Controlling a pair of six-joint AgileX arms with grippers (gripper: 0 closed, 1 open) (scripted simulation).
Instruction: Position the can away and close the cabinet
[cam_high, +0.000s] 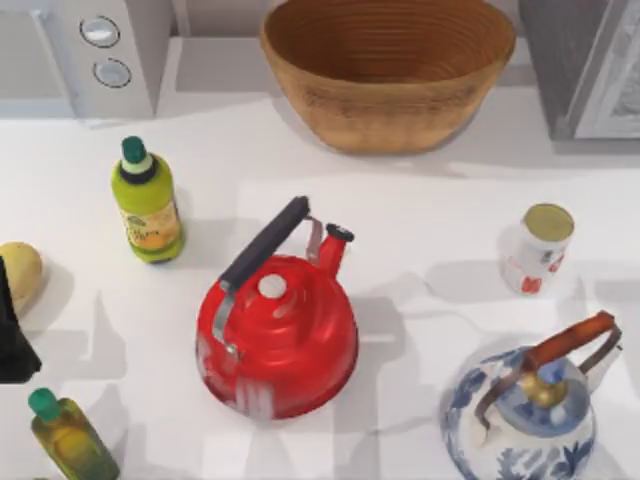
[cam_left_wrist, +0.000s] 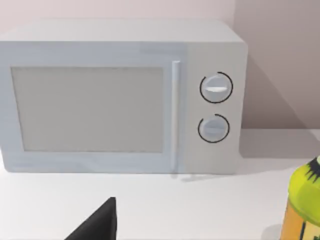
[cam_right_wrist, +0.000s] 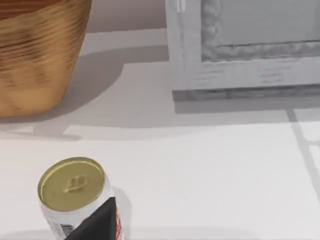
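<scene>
A white table (cam_high: 430, 210) seen from above holds kitchen items. At its back left stands a pale grey microwave (cam_left_wrist: 120, 95) with two round dials, its door shut. At the back centre sits a large woven basket (cam_high: 388, 70). At the back right corner is a grey cabinet (cam_right_wrist: 245, 50), its framed front showing in the right wrist view.

In the middle of the table stands a red kettle (cam_high: 278, 335) with a black handle. At the front right is a blue and white kettle (cam_high: 520, 420) with a brown handle.

A yellow-green bottle (cam_high: 147, 205) with a green cap stands upright on the left side, and a second green-capped bottle (cam_high: 70, 440) stands near the front left corner. A yellowish rounded object (cam_high: 18, 275) rests at the left edge.

The can (cam_high: 538, 250), white with red marks and a dull gold top, stands upright on the right side, behind the blue and white kettle and well in front of the cabinet.

A dark part of the left arm (cam_high: 12, 340) shows at the table's left edge; whether its fingers are apart or together cannot be told. A dark fingertip of the right gripper (cam_right_wrist: 97, 222) shows just beside the can; its state cannot be told either.
</scene>
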